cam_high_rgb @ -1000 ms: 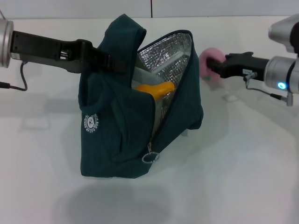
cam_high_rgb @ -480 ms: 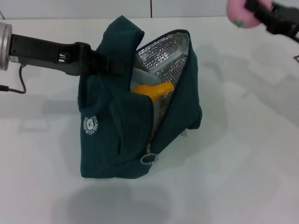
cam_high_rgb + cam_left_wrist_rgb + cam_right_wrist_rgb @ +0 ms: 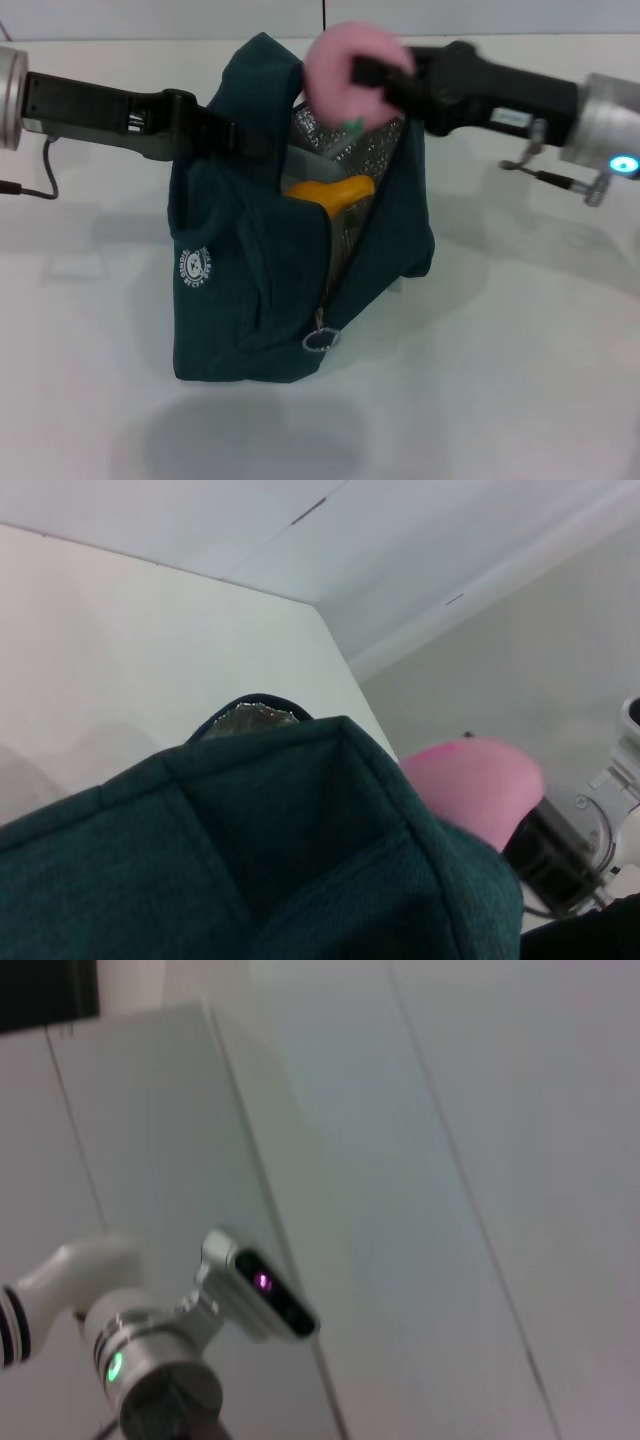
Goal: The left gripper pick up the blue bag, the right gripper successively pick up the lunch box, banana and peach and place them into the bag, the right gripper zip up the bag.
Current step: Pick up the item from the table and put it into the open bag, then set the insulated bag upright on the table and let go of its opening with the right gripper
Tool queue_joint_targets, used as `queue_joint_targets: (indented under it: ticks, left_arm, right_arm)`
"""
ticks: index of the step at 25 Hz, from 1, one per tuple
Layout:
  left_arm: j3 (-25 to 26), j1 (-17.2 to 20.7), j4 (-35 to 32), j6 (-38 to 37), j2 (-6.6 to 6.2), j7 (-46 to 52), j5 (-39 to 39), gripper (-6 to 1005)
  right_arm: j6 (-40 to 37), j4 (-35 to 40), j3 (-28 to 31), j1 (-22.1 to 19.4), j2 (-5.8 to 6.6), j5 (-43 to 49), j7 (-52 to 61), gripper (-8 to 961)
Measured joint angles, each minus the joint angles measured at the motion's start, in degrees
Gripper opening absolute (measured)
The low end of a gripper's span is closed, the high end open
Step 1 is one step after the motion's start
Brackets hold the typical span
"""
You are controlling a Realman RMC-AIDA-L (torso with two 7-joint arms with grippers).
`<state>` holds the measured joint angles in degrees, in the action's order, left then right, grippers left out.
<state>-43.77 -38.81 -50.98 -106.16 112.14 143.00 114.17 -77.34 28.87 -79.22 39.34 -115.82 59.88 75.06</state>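
Peach (image 3: 352, 76), clamped in the right gripper (image 3: 372, 80), hangs above the open mouth of the blue bag (image 3: 250, 290), which the left gripper (image 3: 235, 135) pinches upright mid-surface. Lower it beside the banana (image 3: 330, 190), clear of the zipper edge, before releasing.

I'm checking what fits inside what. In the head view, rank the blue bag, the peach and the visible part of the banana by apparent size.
1. blue bag, by far largest.
2. peach, though it is nearer the camera.
3. banana, mostly hidden in the bag, so unsure against the peach.
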Motion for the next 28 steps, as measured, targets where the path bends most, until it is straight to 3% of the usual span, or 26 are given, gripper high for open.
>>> queue_joint_targets:
  ticks: [7, 15, 20, 23, 26, 28]
  left_arm:
    - [0.0, 0.1, 0.0, 0.1, 0.0, -0.2, 0.0, 35]
    - [0.0, 0.1, 0.2, 0.2, 0.0, -0.4, 0.0, 35]
    - [0.0, 0.1, 0.2, 0.2, 0.0, -0.4, 0.0, 35]
    - [0.0, 0.2, 0.3, 0.2, 0.0, -0.4, 0.0, 35]
    - [0.0, 0.2, 0.7, 0.2, -0.04, -0.6, 0.0, 35]
    - [0.0, 0.2, 0.8, 0.2, -0.08, -0.6, 0.0, 35]
  right_arm:
    - [2.5, 0.0, -2.5, 0.7, -0.01, -0.1, 2.0, 182]
    - [2.3, 0.0, -2.3, 0.3, 0.07, -0.1, 2.0, 389]
    - [2.1, 0.6, -2.1, -0.9, 0.09, -1.0, 2.0, 628]
    - [1.8, 0.7, -1.8, -1.4, 0.35, -2.0, 2.1, 707]
    - [0.6, 1.2, 1.6, -3.5, 0.58, -2.9, 5.6, 785]
    - [0.5, 1.8, 4.9, -6.2, 1.13, -2.8, 11.9, 784]
